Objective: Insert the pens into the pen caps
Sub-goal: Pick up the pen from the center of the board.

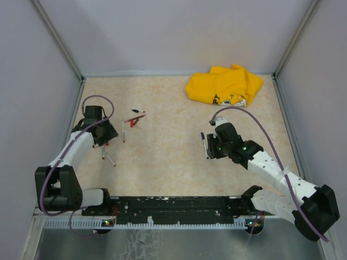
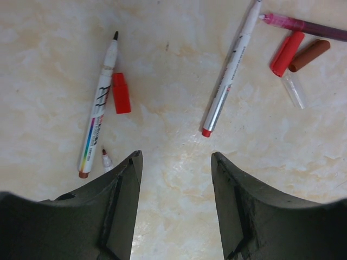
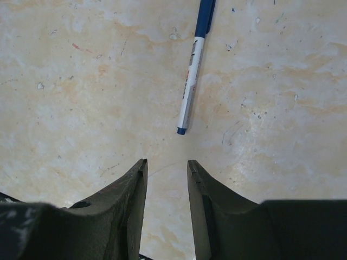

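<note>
My left gripper [image 2: 176,158] is open and empty, low over the table; in the top view it [image 1: 104,140] is at the left. Just ahead of it lie a white pen with a black tip [image 2: 100,108], a red cap [image 2: 121,93] touching its side, and a white pen with a red end [image 2: 230,70]. Farther right are a pink pen [image 2: 309,24], a red cap [image 2: 287,53], a brown cap [image 2: 309,55] and a clear cap [image 2: 295,89]. My right gripper [image 3: 167,162] is open and empty, just short of a white pen with a blue cap [image 3: 192,70], also visible from above [image 1: 204,145].
A crumpled yellow cloth [image 1: 225,85] lies at the back right. Grey walls close the table on three sides. A black rail [image 1: 173,206] runs along the near edge. A small pen tip [image 2: 107,161] shows beside my left finger.
</note>
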`<state>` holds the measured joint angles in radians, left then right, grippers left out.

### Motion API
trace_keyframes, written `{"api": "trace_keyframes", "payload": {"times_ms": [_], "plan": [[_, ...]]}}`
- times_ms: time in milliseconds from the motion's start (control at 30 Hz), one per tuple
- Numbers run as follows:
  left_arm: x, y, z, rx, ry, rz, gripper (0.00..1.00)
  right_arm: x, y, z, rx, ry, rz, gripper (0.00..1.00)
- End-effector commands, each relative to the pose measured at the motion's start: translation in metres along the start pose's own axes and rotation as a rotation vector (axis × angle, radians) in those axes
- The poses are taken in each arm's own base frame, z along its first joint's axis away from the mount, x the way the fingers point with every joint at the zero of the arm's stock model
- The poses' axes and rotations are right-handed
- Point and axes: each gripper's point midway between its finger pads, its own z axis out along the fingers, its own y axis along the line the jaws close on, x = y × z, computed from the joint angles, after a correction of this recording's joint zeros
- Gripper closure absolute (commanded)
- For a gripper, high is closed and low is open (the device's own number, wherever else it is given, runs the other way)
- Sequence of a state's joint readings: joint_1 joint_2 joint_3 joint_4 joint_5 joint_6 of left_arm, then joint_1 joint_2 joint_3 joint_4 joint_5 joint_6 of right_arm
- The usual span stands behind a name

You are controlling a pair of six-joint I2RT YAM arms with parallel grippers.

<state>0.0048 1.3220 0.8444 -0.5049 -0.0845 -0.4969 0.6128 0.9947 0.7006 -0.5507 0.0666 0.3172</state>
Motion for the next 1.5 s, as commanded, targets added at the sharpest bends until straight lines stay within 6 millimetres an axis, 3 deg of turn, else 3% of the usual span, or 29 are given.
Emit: {"api": "trace_keyframes", "payload": {"times_ms": [0,233,700,1000,1200,1467], "plan": [[-0.006,0.023,-0.007,-0.114,-0.053,-0.06,0.41,-0.013,0.004,-0.001,-0.024,-0.053,-0.013,0.64],[-0.016,0.047,-0.012,-0.21,-0.068,-0.091,0.41,-0.014,0.007,-0.003,-0.047,-0.058,-0.017,0.64],[-0.008,0.058,0.013,-0.251,0.009,-0.012,0.49,-0.013,0.009,-0.007,-0.063,-0.066,-0.023,0.65],[-0.011,0.089,0.012,-0.344,0.04,0.013,0.56,-0.012,0.009,-0.006,-0.066,-0.066,-0.023,0.65],[-0.005,0.072,0.021,-0.22,0.089,0.042,0.59,-0.011,0.01,-0.005,-0.072,-0.059,-0.024,0.65],[0.002,0.068,0.029,-0.197,0.138,0.052,0.61,-0.01,0.01,-0.004,-0.073,-0.056,-0.025,0.65]]}}
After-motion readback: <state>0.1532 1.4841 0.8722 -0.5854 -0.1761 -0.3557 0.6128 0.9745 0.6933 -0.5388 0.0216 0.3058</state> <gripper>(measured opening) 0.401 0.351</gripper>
